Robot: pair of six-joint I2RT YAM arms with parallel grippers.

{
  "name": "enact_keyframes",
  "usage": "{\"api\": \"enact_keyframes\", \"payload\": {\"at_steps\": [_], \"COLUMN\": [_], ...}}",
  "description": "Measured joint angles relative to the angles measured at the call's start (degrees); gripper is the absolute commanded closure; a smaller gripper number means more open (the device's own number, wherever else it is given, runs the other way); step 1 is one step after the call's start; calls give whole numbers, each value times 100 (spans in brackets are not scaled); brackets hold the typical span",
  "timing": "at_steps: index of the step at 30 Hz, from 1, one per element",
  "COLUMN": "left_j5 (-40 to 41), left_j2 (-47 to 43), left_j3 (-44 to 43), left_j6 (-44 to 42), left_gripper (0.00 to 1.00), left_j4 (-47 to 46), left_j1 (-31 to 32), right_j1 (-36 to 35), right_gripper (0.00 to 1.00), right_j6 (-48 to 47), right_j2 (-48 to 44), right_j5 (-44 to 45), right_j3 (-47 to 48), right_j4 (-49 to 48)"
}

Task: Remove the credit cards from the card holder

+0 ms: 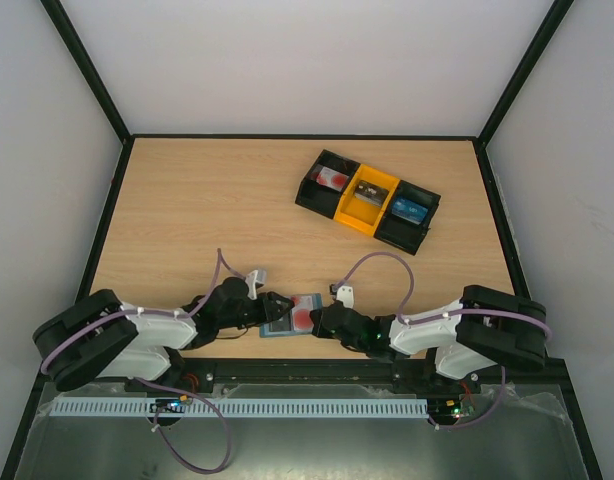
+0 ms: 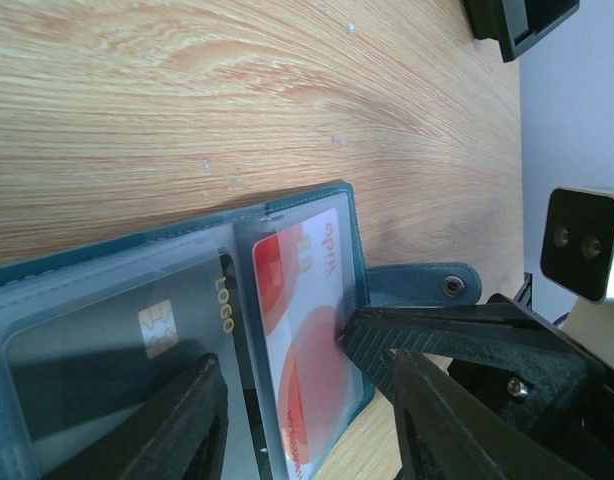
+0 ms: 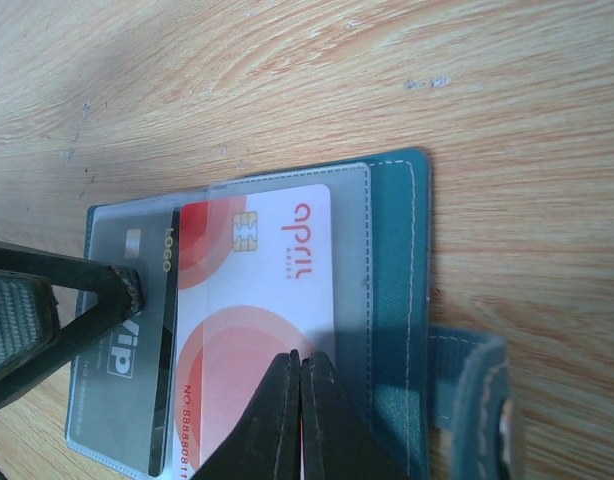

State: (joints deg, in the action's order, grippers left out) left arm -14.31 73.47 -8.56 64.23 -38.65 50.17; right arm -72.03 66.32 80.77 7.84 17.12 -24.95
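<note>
At the near edge of the tabletop (image 1: pixel 207 200), between the 2 arms:

Item 1: card holder (image 3: pixel 392 300), dusty-blue, lying open and flat, closing tab (image 3: pixel 472 400) out to one side. Its clear inner pockets hold 2 credit cards side by side: a white card with red marks (image 3: pixel 277 290) and a dark grey card (image 3: pixel 137 400). No blue card shows in the holder.

Item 2: left end effector (image 1: pixel 270 306), jaws apart, grasping nothing. 1 fingertip (image 3: pixel 127 285) hovers over the grey card's pocket, not pinning the holder.

Item 3: right end effector (image 3: pixel 300 375), clenched, nothing between the jaws. The joined tip rests on the white card's face; whether it touches sleeve or bare card cannot be told.

Item 4: black-and-yellow 3-bin tray (image 1: pixel 353 217), far right of the tabletop, well apart. Contents too small to name.

Condition: both cards sit in their pockets; none is out yet.

Hazards, as judged:
- The joined tip may skid over the glossy surface and leave the card seated.
- A hard drag may pull the whole holder along if the left fingertip slips off.
- The white card may snag on the pocket's edge and bend.
- The 2 end effectors sit close and could collide.
</note>
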Motion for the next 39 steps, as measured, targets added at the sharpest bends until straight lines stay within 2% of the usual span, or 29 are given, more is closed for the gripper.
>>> {"api": "enact_keyframes", "payload": {"at_steps": [4, 10, 25, 33, 39], "left_j5": [37, 92, -28, -35, -28], "left_j2": [208, 568, 1484, 1521, 1349], "left_j3": [-7, -55, -103, -76, -59], "left_j6": [-72, -107, -107, -107, -118], "left_gripper": [61, 64, 65, 69, 63], "left_j4": [-155, -490, -1615, -1698, -1519], "left_j1": [0, 0, -7, -11, -11], "right_j1": [0, 0, 0, 0, 0], "right_gripper": [97, 98, 98, 98, 97], "right_j6": [50, 146, 363, 367, 376], "right_j2": [0, 48, 214, 256, 177], "right_j5": [0, -2, 9, 2, 4], "right_j3": [-9, -85, -162, -166, -162], "right_j4": [-26, -236, -629, -717, -612]}}
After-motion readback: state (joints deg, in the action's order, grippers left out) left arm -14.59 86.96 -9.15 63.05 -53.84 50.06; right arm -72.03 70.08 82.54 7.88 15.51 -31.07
